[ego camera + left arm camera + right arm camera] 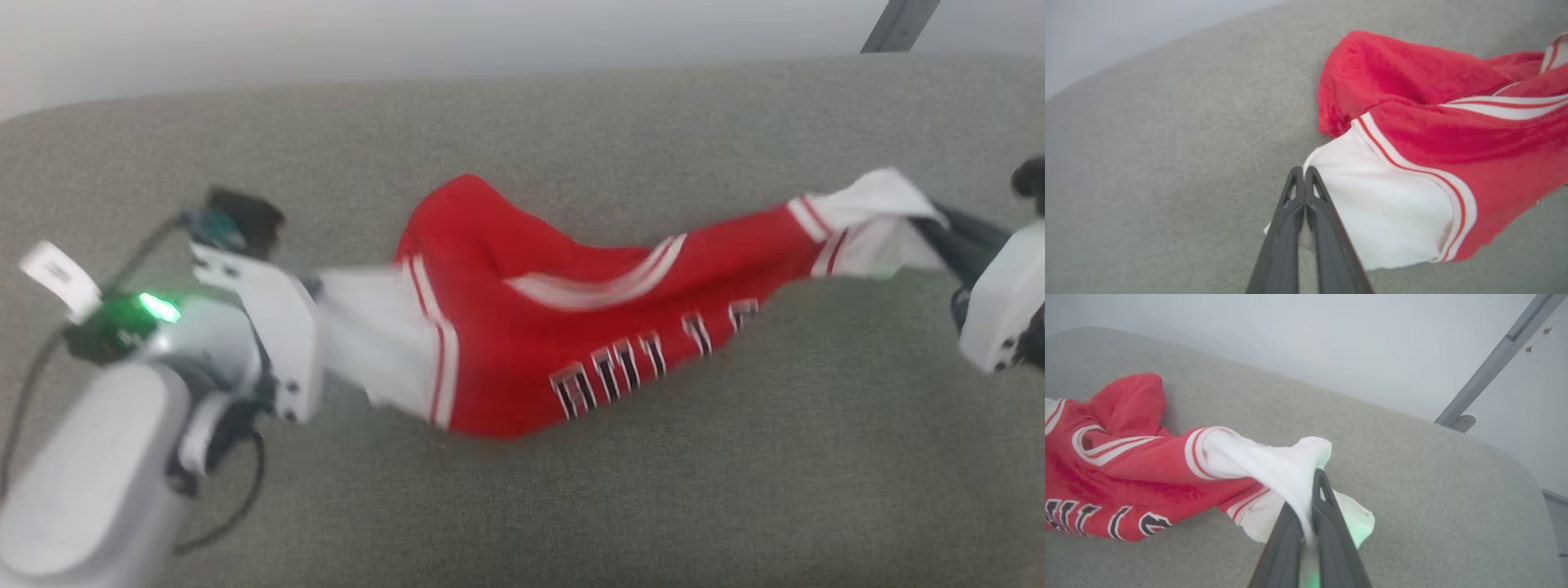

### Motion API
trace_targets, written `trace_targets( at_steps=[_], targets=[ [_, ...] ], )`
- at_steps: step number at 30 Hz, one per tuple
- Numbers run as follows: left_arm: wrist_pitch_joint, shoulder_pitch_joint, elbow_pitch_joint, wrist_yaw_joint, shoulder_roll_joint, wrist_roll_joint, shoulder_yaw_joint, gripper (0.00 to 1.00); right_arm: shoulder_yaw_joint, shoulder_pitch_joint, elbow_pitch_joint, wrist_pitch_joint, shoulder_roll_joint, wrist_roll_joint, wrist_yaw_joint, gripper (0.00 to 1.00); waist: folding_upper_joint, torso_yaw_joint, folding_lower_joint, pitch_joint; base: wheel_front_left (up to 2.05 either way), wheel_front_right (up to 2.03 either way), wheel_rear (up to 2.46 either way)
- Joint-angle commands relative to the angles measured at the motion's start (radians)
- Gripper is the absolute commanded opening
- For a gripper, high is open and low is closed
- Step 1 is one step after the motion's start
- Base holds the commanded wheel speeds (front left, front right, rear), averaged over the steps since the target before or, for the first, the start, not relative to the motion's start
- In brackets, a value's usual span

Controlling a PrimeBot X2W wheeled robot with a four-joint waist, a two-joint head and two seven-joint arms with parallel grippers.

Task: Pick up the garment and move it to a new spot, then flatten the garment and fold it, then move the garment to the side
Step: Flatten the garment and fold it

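Note:
The garment [571,327] is red with white sleeve ends, striped trim and dark lettering. It hangs stretched sideways over the grey cushioned surface [522,506], between my two grippers. My left gripper [314,327] is shut on the left white sleeve. In the left wrist view its fingers [1290,228] press together with a bit of white cloth [1392,212] between them. My right gripper [931,222] is shut on the right white sleeve end. The right wrist view shows white fabric [1274,465] bunched and pinched between its dark fingers [1331,526]. The garment's red body [1126,457] sags toward the cushion.
The grey cushion's rounded far edge [522,77] meets a pale wall. A grey metal bar [898,24] slants at the upper right, and it is also in the right wrist view as a grey bar [1494,363] with a foot [1461,422]. A black cable [245,498] loops by my left arm.

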Motion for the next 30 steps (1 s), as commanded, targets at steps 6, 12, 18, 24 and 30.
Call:
trace_targets(
  at_steps=[6,12,18,24,30],
  targets=[
    [0.047,-0.151,-0.034,-0.033,0.066,0.023,0.031,0.00,-0.038,-0.110,-0.026,-0.015,0.002,-0.024,0.000,0.00,0.0000,-0.009,0.0000,-0.045,0.00,0.00,0.00],
    [0.035,-0.327,-0.014,-0.083,0.098,0.033,0.062,0.00,-0.068,-0.218,-0.047,-0.018,0.024,-0.045,0.000,0.00,0.0000,-0.018,0.0000,-0.076,0.00,0.00,0.00],
    [0.004,-0.477,0.057,-0.127,0.097,0.051,0.058,0.00,-0.069,-0.308,-0.055,-0.010,0.044,-0.063,0.000,0.00,0.0000,-0.024,0.0000,-0.090,0.00,0.00,0.00],
    [-0.052,-0.593,0.145,-0.144,0.072,0.092,0.042,0.00,-0.051,-0.395,-0.007,-0.025,0.076,-0.080,0.000,0.00,0.0000,-0.027,0.0000,-0.070,0.00,0.00,0.00],
    [-0.210,-0.745,0.280,-0.133,0.007,0.164,0.023,0.00,0.002,-0.522,0.121,-0.110,0.114,-0.136,0.000,0.00,0.0000,-0.027,0.0000,0.004,0.00,0.00,0.00]
  ],
)
